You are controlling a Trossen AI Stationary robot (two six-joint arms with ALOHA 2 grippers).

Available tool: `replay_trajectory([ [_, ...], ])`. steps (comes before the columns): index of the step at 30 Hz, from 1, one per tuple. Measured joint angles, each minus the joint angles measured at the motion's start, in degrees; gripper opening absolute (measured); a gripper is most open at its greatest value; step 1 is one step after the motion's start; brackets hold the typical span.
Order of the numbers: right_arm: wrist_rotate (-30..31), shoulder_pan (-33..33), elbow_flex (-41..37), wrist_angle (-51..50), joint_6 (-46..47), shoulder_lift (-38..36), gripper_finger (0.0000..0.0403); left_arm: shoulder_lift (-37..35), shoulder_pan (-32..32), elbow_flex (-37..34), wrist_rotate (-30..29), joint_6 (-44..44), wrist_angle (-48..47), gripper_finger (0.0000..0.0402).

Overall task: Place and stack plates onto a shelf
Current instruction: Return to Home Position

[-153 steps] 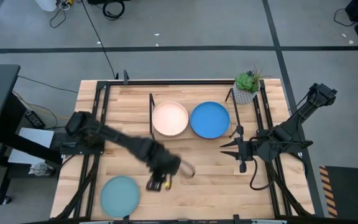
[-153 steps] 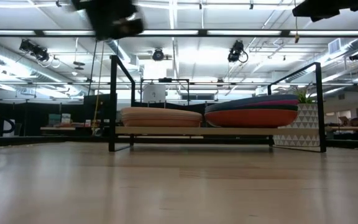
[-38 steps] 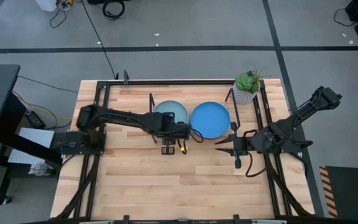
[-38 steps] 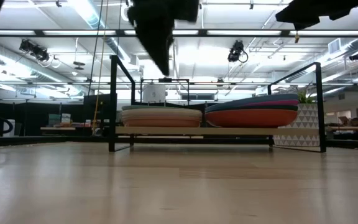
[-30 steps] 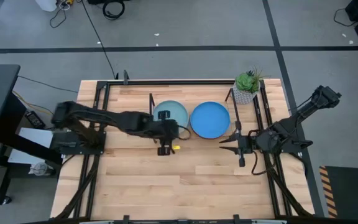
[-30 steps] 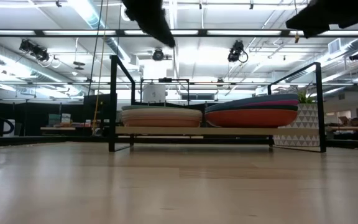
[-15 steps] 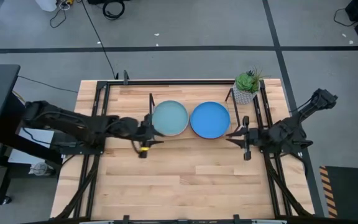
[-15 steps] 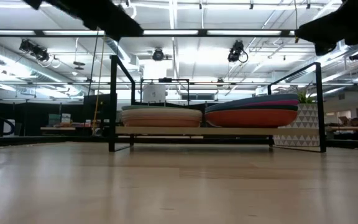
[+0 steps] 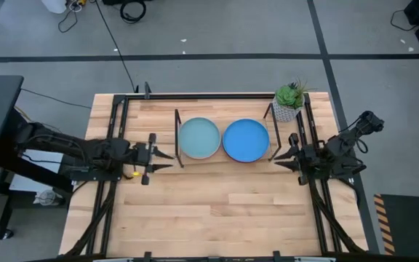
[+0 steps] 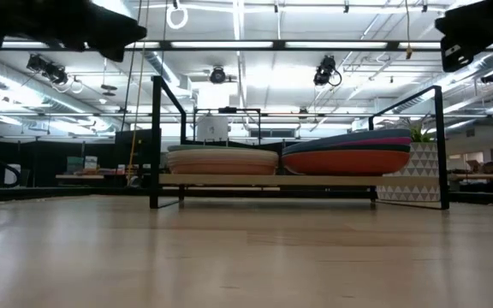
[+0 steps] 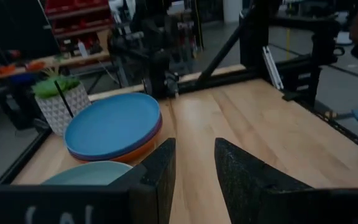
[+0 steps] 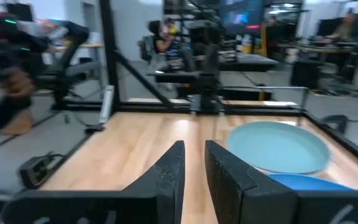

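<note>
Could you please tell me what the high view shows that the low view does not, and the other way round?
Only the high view shows the stacks' top faces, a light teal plate and a bright blue plate, and the left hand and right hand beside the ends of the shelf. Only the low view shows the stacks edge-on: in the right stack an orange plate is lowest, with a magenta plate higher up. Both show the shelf, its two stacks and the potted plant.
</note>
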Motion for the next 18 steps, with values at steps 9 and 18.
replay_trajectory([
  [9, -1.1, 0.0, -3.6, 0.5, -1.8, -8.1, 0.0064, -12.9, -3.1, -7.8, 0.0, 0.5, 0.6, 0.0118],
  [18, -7.3, 0.0, -5.7, 8.9, -1.8, -8.0, 0.0054, -24.8, -6.5, -13.7, -0.2, 0.2, -0.6, 0.0118],
])
